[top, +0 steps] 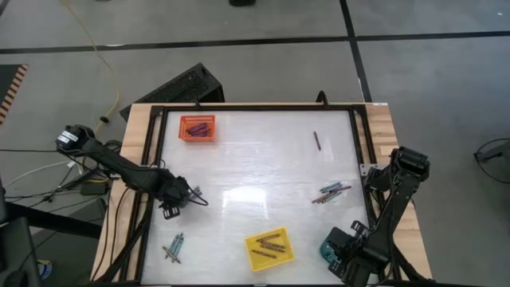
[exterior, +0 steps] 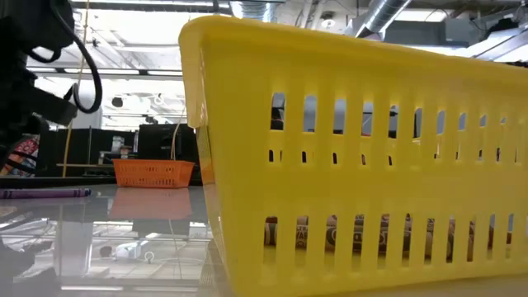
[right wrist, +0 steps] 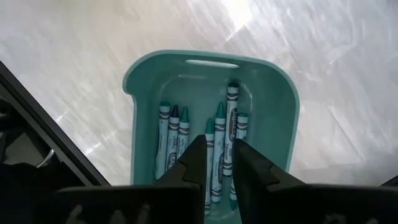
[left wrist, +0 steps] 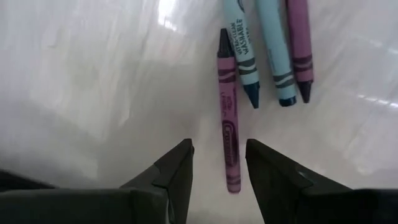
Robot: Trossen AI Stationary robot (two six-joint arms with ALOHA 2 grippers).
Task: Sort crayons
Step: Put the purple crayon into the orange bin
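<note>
Worktop [top: 255,159]: orange tray [top: 197,127], yellow tray [top: 268,249] | left end effector [left wrist: 219,163]: parted astride purple crayon [left wrist: 228,127], not gripping | right end effector [right wrist: 219,155]: narrowly parted, empty, above teal tray [right wrist: 273,93].

Left gripper [left wrist: 219,163] hangs low at the table's [top: 263,171] left side, fingers parted — right gripper [right wrist: 219,155] waits at its near-right corner, fingers narrowly apart.

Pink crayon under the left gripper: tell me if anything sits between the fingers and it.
Nothing visible does. In the left wrist view the left gripper is open, and the pink crayon lies on bare table with its near end between the fingertips. The three other crayons lie beyond it, clear of the gap.
</note>
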